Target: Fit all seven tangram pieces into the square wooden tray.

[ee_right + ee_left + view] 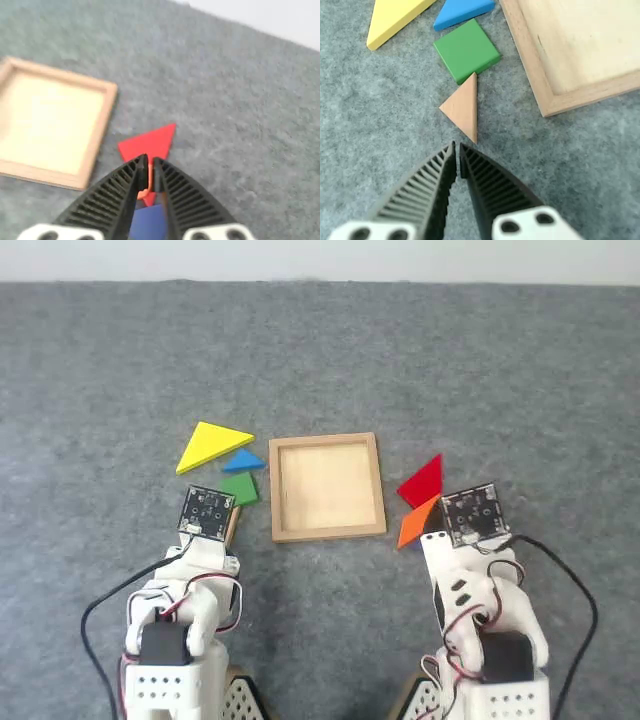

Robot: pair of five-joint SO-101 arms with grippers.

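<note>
The left jaws are pressed together on nothing, low over the grey, felt-like bench (320,360). Just ahead of their tips lies a plain wood triangle (462,112), flat, its long edge running straight away from the jaws and its far tip touching the near edge of the green square (466,50). Beyond the square lie a blue triangle (462,11) and a larger yellow triangle (395,17), whose long axis slants away from the tray.

The right jaws are also closed and grip nothing. An orange piece (144,192) and a dark blue piece (150,222) lie under them. A red triangle (147,142) lies flat ahead of their tips, one sharp corner pointing away from the arm.

The tray (326,439) sits mid-bench between the two clusters: square, pale smooth wood with a raised rim, turned slightly askew. All the pieces seen lie outside it.
</note>
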